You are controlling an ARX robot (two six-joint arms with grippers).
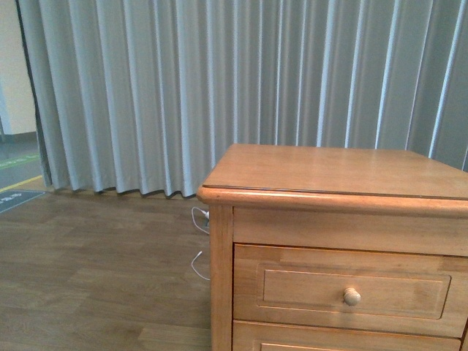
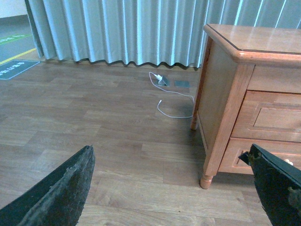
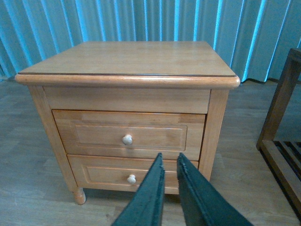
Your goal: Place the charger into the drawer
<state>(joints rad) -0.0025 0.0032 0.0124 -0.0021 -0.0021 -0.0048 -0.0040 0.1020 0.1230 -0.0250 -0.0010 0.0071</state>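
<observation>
A light-brown wooden nightstand [image 1: 344,219] stands on a wood-plank floor [image 1: 95,270] in front of a long grey curtain [image 1: 183,88]. Its top is bare, and the charger is on the floor near the curtain hem. The drawer [image 3: 128,135], the upper of two, is shut flush with the frame, its round knob [image 3: 127,139] centred on the recessed panel; the lower drawer [image 3: 129,175] beneath it is shut as well, with its own small knob. In the right wrist view the right claw [image 3: 169,162] hangs in front of the nightstand, low before the lower drawer, its two dark fingers nearly pressed together with only a thin gap and nothing between them. In the left wrist view the left claw [image 2: 171,155] is spread wide and empty, one finger [image 2: 61,188] over the bare floor and the other by the nightstand's front corner. A thin white cable [image 2: 174,101] loops on the floor beside the nightstand near the curtain hem. A darker wooden rack [image 3: 282,141] stands apart at the nightstand's other side.
</observation>
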